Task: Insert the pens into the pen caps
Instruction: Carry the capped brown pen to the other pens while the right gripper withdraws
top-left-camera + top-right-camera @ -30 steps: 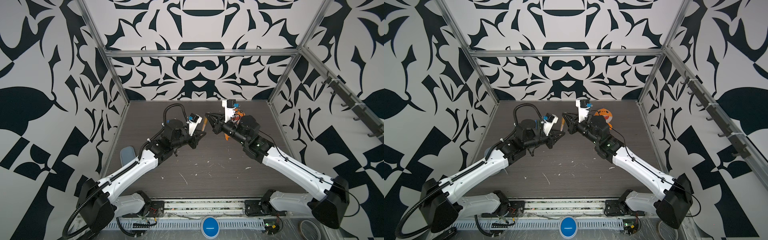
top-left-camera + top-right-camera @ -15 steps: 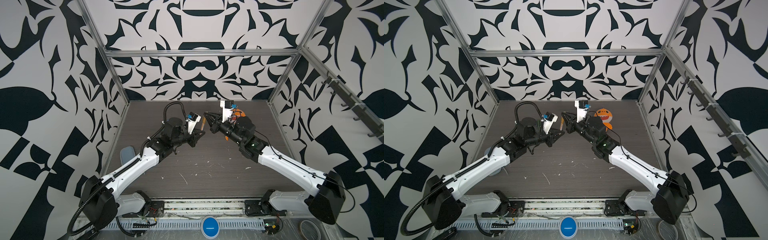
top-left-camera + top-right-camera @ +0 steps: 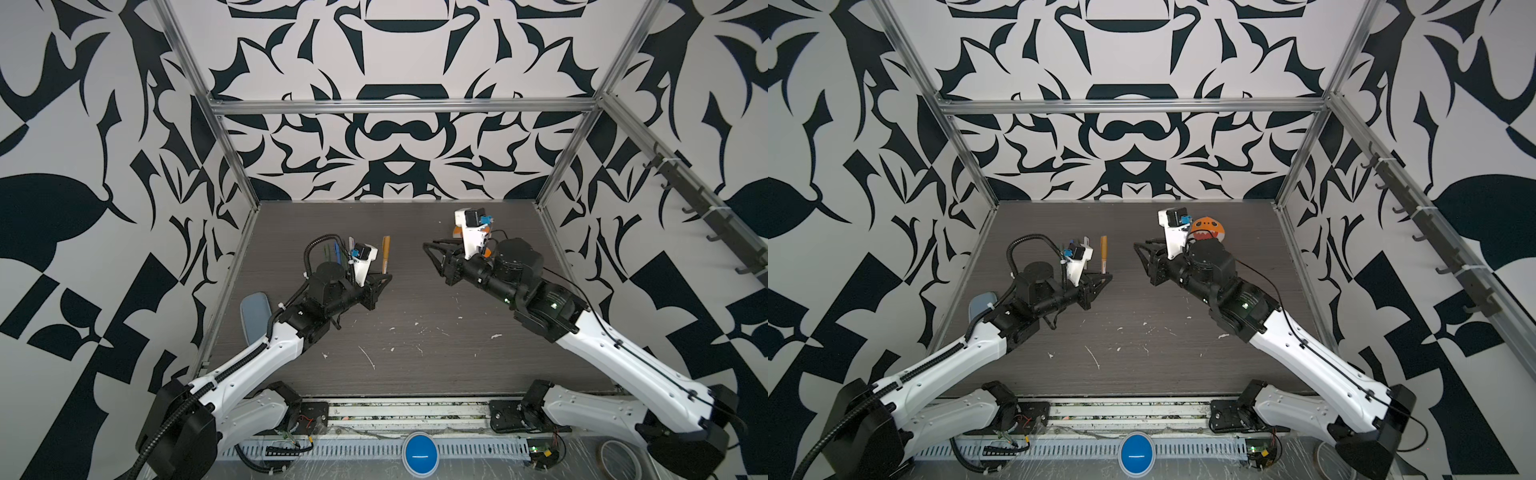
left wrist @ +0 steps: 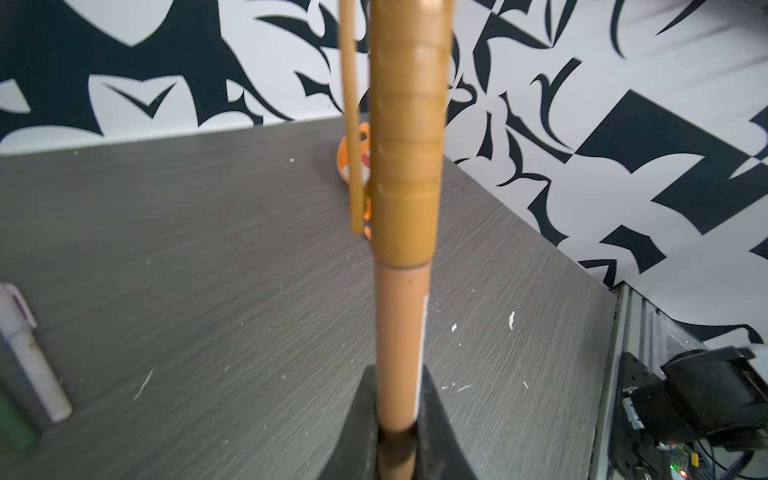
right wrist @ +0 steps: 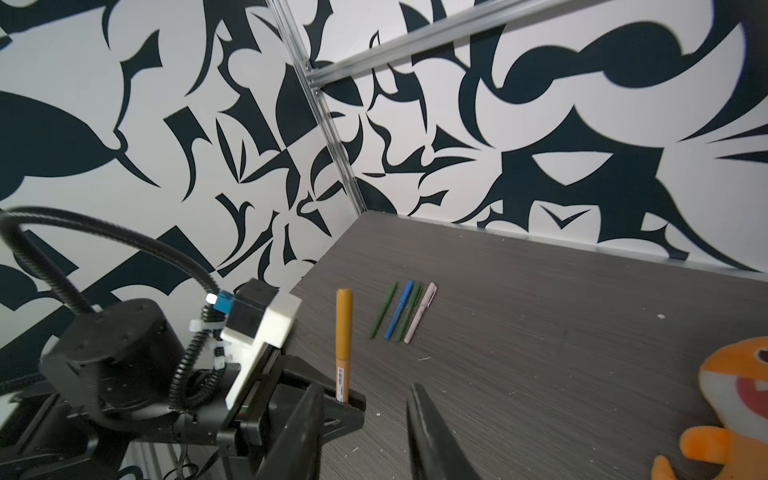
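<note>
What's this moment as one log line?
left jaws: shut on upright capped orange pen | right jaws: open, empty | four pens: lying on table

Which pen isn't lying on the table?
The orange pen, standing upright in the left gripper; the green pens, blue pen and pink pen lie side by side on the table.

cap (image 4: 405, 124): top end cut by frame edge, L wrist view.
pen (image 4: 401, 332): lower end hidden betw. L gripper (image 4: 400, 374) jaws.
table pens (image 3: 337, 254): mostly behind L wrist cam (image 3: 365, 259) in both top views.
green pen (image 4: 14, 424): cut by frame edge, blurred.
toy (image 5: 735, 399): part off-frame, R wrist view.
R gripper (image 5: 368, 392): fingers (image 5: 432, 440) run off frame, blurred.
</note>
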Tool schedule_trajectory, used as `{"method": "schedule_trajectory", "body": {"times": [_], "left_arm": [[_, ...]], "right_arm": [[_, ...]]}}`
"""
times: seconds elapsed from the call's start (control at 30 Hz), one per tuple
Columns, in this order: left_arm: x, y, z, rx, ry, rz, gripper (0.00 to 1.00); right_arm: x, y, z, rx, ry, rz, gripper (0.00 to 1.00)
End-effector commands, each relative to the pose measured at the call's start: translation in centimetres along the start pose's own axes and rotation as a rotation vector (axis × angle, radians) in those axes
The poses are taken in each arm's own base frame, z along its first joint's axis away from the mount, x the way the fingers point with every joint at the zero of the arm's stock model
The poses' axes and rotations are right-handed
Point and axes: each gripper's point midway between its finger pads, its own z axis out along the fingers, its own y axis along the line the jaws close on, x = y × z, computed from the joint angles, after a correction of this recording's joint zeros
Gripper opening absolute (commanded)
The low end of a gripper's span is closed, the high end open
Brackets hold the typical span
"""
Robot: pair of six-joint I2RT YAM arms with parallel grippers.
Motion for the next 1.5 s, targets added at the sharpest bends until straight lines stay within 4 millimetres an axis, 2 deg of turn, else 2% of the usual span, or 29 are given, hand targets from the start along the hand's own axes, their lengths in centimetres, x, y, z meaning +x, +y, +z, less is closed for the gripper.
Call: {"method": "schedule_trajectory", "body": {"times": [0.0, 0.13, 0.2, 0.3, 0.4, 0.57, 0.73, 0.87, 1.1, 1.47], "left_arm": [[-1.0, 1.8, -0.4, -0.111, -0.048, -0.057, 0.00], [0.1, 3.9, 0.6, -0.216, 0.024, -0.114, 0.00], [0.3, 5.0, 1.3, -0.275, 0.066, -0.141, 0.00], [0.9, 7.1, 2.7, -0.355, 0.147, -0.199, 0.01], [1.3, 9.6, 3.8, -0.436, 0.215, -0.300, 0.00], [2.9, 13.5, 5.9, -0.550, 0.355, -0.381, 0.00], [5.2, 16.8, 7.8, -0.630, 0.531, -0.436, 0.00], [7.2, 18.9, 9.1, -0.629, 0.624, -0.493, 0.00], [9.9, 20.4, 10.6, -0.610, 0.773, -0.502, 0.00], [11.0, 21.4, 10.8, -0.588, 0.792, -0.552, 0.11]], "right_arm": [[0.1, -2.4, -1.1, 0.122, -0.029, -0.022, 0.37], [4.4, -7.5, -1.0, 0.330, 0.010, -0.031, 0.36], [6.9, -10.8, -1.2, 0.452, 0.022, -0.006, 0.36], [10.4, -15.0, -1.1, 0.550, 0.041, 0.054, 0.36], [13.5, -17.5, -0.5, 0.568, 0.069, 0.107, 0.35], [16.4, -18.5, 0.6, 0.547, 0.070, 0.093, 0.33], [18.8, -19.6, 0.3, 0.556, 0.036, 0.105, 0.31], [19.4, -19.9, 0.3, 0.571, 0.050, 0.139, 0.31], [20.2, -19.8, 1.1, 0.563, 0.085, 0.163, 0.31], [20.7, -19.5, 1.6, 0.536, 0.110, 0.172, 0.30]]}}
